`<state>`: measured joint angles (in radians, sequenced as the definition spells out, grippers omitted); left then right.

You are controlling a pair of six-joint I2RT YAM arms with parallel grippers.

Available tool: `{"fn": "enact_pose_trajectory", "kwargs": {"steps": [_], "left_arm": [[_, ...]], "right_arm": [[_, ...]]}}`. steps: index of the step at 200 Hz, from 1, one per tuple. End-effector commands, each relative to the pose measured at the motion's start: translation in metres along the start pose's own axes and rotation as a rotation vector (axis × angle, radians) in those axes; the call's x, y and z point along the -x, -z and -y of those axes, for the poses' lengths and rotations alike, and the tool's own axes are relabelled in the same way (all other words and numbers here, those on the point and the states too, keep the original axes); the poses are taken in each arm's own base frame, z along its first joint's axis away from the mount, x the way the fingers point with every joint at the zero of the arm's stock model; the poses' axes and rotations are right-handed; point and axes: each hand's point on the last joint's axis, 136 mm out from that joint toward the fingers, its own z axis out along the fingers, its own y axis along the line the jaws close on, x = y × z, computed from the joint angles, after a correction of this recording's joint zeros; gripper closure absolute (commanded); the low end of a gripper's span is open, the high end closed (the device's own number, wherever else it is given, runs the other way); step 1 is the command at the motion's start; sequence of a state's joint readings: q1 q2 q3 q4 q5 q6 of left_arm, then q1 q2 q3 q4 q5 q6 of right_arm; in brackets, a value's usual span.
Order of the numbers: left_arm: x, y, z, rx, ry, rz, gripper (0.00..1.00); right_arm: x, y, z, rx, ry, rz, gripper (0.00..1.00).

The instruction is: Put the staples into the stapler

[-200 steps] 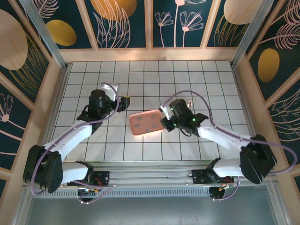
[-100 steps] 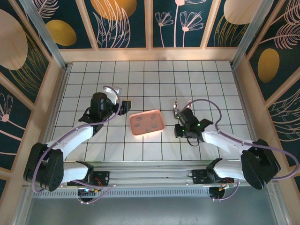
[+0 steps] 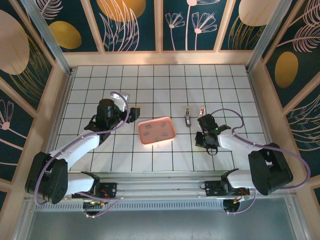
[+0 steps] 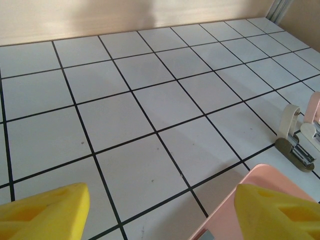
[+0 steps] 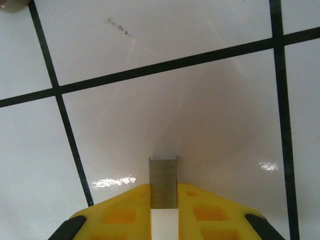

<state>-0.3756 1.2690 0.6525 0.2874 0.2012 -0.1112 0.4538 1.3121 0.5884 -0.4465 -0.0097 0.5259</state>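
Note:
The stapler (image 3: 187, 117) lies on the tiles right of the pink tray (image 3: 170, 134); in the left wrist view the stapler (image 4: 296, 148) is hinged open with its cream top raised. Several dark staples (image 3: 163, 124) lie in the tray. My right gripper (image 3: 202, 114) sits low over the floor just right of the stapler. It is shut on one grey strip of staples (image 5: 163, 180) that sticks out between the yellow fingertips (image 5: 210, 212). Beside the tray's left edge, my left gripper (image 3: 134, 114) is open and holds nothing; in its wrist view the tray's corner (image 4: 245, 200) shows beyond the right yellow fingertip.
Wooden walls enclose the white tiled floor (image 3: 165, 85). The left wrist view shows the back wall (image 4: 125, 17) beyond several rows of bare tiles. A dark object's edge (image 5: 11, 4) shows at the top left corner of the right wrist view.
My right gripper has moved from over the tray to the right, past the stapler, with a staple strip in it. The left gripper shifted slightly toward the tray.

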Motion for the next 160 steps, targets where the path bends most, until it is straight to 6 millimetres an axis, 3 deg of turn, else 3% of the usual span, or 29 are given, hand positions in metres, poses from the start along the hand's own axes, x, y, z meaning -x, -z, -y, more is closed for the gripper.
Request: {"fn": "enact_pose_trajectory", "kwargs": {"steps": [1,48,80,160], "left_arm": [[-0.001,-0.002,0.002,-0.006,-0.014,0.004,0.24],[-0.001,-0.002,0.002,-0.006,-0.014,0.003,0.24],[0.002,-0.001,0.002,-0.006,-0.018,0.010,0.24],[0.000,-0.002,0.003,-0.009,-0.017,0.005,0.24]], "right_arm": [[-0.001,0.001,0.005,-0.035,0.002,-0.027,0.81],[0.013,0.018,-0.003,-0.039,0.011,-0.018,0.64],[0.023,0.027,-0.005,-0.029,0.010,-0.035,0.64],[0.021,0.008,-0.002,-0.053,0.017,-0.118,0.66]]}}
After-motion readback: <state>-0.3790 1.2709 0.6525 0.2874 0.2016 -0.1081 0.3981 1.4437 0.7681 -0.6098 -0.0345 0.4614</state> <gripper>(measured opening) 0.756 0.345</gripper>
